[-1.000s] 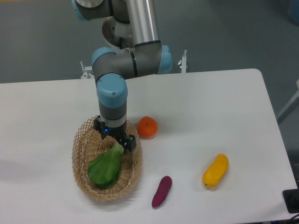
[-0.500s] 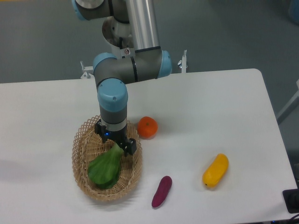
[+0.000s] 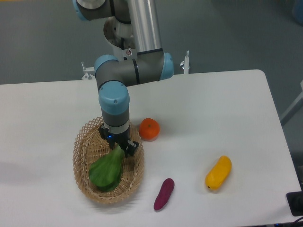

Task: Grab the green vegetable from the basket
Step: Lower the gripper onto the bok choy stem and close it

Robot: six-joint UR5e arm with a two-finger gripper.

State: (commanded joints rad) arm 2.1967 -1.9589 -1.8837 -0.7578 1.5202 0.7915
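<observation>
Green vegetable lay inside basket near tabletop's front-left. Claw down at pale stalk end; clenched or released: could not tell. Judged light, rigid, smooth; stalk best hold.

The arm is a polished silver tube joined to dark grey cylindrical joints, each closed by a light blue cap. A small red-and-white mark sits on the elbow joint. The gripper is black, with a small blue light.
</observation>
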